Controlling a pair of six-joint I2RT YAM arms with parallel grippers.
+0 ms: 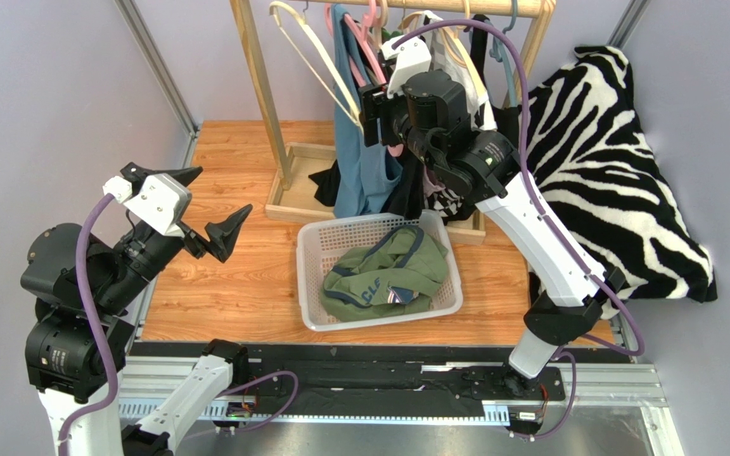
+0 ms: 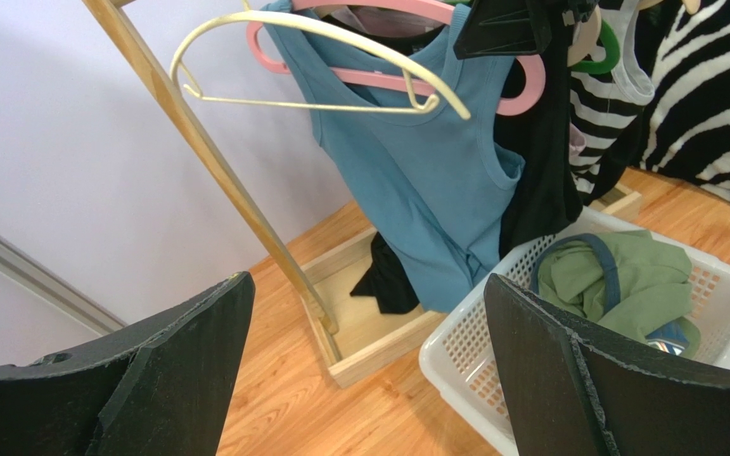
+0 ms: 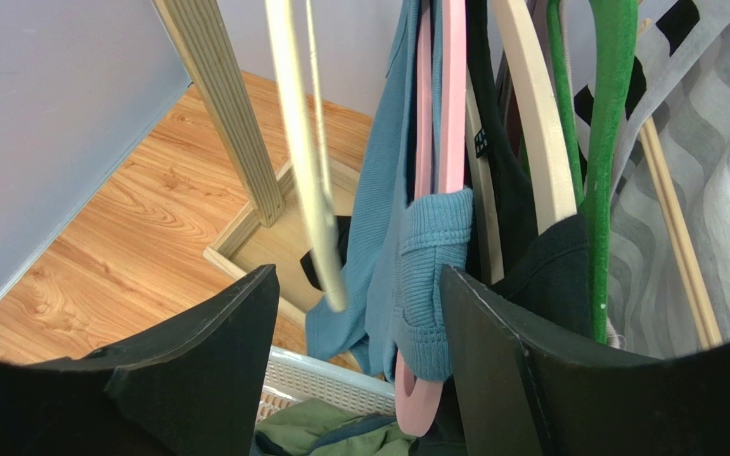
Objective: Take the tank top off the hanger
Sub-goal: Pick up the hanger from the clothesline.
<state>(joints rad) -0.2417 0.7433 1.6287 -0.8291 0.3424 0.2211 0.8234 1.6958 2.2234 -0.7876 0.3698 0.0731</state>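
Flanking blue tank top point(image 3: 378, 228) strap on pink hanger point(image 3: 453, 95): right fingers point(image 3: 197, 380) spread, unclamped; left fingers point(image 2: 150, 380) spread, empty.

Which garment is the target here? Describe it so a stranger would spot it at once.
On the wooden rack at the back, look just right of the empty cream hanger. The blue tank top hangs there on a pink hanger. It is the only blue garment, with black clothing to its right.
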